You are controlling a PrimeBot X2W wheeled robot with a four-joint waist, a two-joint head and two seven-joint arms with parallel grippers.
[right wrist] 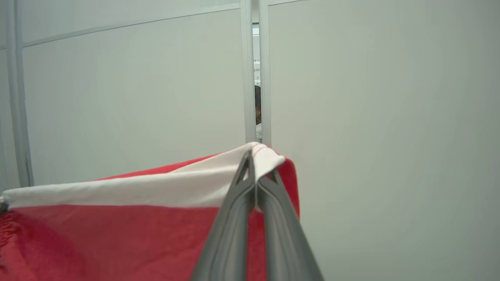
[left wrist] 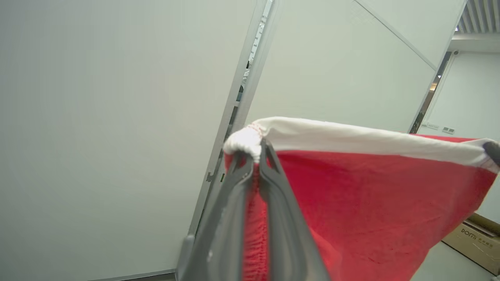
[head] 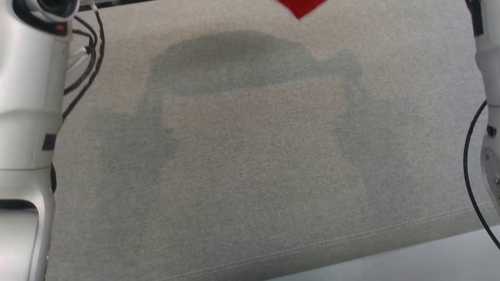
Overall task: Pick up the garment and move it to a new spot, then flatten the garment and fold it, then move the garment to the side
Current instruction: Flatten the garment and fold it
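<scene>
The red cloth garment with a white band point(left wrist: 371, 218) hangs in the air, stretched between the two arms. The left fingers point(left wrist: 269, 164) are pressed together on one bunched corner of the white band. The right fingers point(right wrist: 244, 191) are pressed together on the opposite corner. The red body drops away below both sets of tips.

This looks like the carry to a new spot, before flattening. To do it well, hold the two pinches level and far enough apart that the band between them stays straight. Lower both sides together so the free hem meets the grey woven cloth-covered desk point(head: 250, 175) first. Then draw the band back over it so the cloth lies without creases.

Each wrist view shows its own grip close up but nothing of the landing place. The head view shows the desk beneath, with a red point of the garment point(head: 300, 7) at the top edge. The left wrist view also catches a brown cardboard box point(left wrist: 474, 242) beyond the cloth.
</scene>
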